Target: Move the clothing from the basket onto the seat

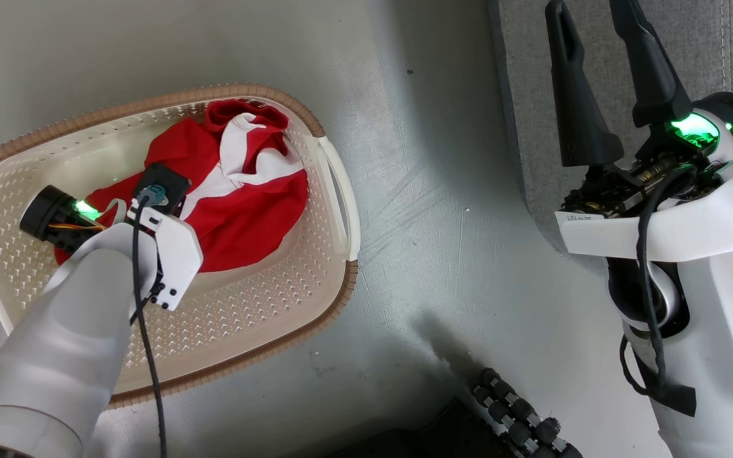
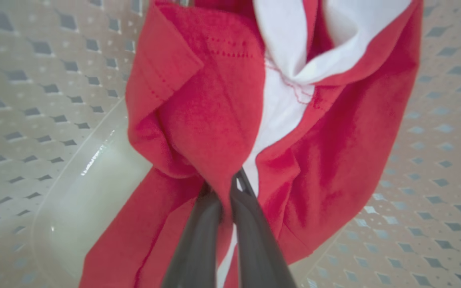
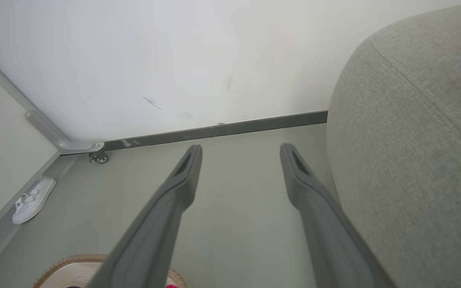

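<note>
Red clothing [image 1: 245,203] with a broad white stripe lies bunched in the cream perforated basket [image 1: 239,92] on the floor at the left. My left arm reaches down into the basket. In the left wrist view my left gripper [image 2: 228,186] is shut on a fold of the red clothing [image 2: 198,120], with the fabric pinched between the dark fingers inside the basket. My right gripper [image 1: 589,13] stands open and holds nothing, over the edge of the grey seat [image 1: 716,51]. The right wrist view has the right gripper [image 3: 241,149] beside the seat [image 3: 414,140].
Grey floor separates the basket from the seat. A white slipper [image 3: 33,200] lies by the wall near a small caster [image 3: 100,157]. The basket's brown rim [image 3: 66,260] peeks in at the bottom of the right wrist view. A dark ribbed part [image 1: 519,420] sits at the lower edge.
</note>
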Controlling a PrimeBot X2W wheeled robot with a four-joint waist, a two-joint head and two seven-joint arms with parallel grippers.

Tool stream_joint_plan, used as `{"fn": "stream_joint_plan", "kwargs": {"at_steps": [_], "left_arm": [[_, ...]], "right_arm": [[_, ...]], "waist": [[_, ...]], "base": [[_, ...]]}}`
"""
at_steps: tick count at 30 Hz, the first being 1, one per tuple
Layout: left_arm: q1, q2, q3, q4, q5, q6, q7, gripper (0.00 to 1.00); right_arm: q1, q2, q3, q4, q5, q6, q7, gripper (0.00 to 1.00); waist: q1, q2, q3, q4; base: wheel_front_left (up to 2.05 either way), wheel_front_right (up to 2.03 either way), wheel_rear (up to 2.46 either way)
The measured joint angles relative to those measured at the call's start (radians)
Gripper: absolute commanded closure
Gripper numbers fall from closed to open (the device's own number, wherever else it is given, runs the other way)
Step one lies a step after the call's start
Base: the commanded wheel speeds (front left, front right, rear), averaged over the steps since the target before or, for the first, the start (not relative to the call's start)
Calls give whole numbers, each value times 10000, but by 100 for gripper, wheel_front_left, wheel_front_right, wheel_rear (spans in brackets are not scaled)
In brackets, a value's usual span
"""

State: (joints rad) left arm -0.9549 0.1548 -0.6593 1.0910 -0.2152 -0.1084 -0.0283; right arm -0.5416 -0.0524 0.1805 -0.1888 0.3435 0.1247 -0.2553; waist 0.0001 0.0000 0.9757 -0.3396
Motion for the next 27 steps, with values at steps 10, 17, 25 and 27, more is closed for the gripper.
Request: {"fn": "stream_joint_plan", "kwargs": {"at_steps": [10,17,25,27], "left_arm": [[-15,-232,-180,-13,-2,-44,-500,100],[-14,-238,-322,-42,-2,-88,-1076,100],[3,-345,-642,-161,4,-174,-1680,100],[22,-345,-673,-165,0,-174,-1741,100]], "right_arm": [[-4,2,-71,4,0,0,0,0],[-4,2,-121,31,-8,0,0,0],[-6,2,-199,67,-146,0,0,0],[-5,2,-257,88,-188,0,0,0]], "waist": [[1,0,-168,60],[0,0,-336,133],[0,0,-637,257],[0,0,-727,294]], "base": [[0,0,0],[0,0,0],[0,0,0],[0,0,0]]}}
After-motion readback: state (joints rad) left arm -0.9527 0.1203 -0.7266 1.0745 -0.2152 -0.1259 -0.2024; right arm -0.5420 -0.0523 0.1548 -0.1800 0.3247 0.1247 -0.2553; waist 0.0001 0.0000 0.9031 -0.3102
